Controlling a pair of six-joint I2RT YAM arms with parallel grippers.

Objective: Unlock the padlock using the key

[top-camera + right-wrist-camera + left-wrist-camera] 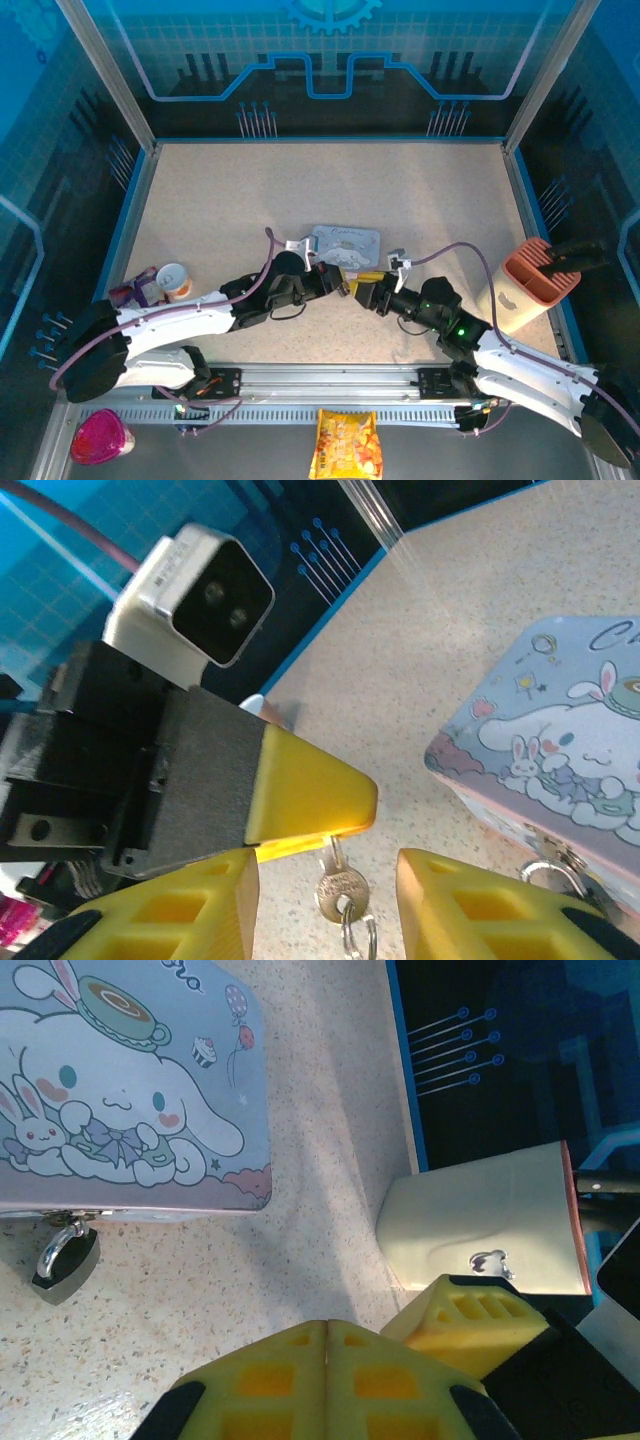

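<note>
The left gripper clamps the key by its upper end, ring dangling between the right gripper's parted fingers. The padlock hangs from the tin nearby. So slight a pinch could let the key swivel or drop.

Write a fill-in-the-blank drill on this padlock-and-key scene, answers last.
1. The key hangs pinched in the shut fingertips of the ___ tool.
2. The right tool is ___, with one finger on each side of the key and neither gripping it.
3. The padlock hangs on the latch of the pale ___ tin.
Missing words: left; open; blue.
</note>
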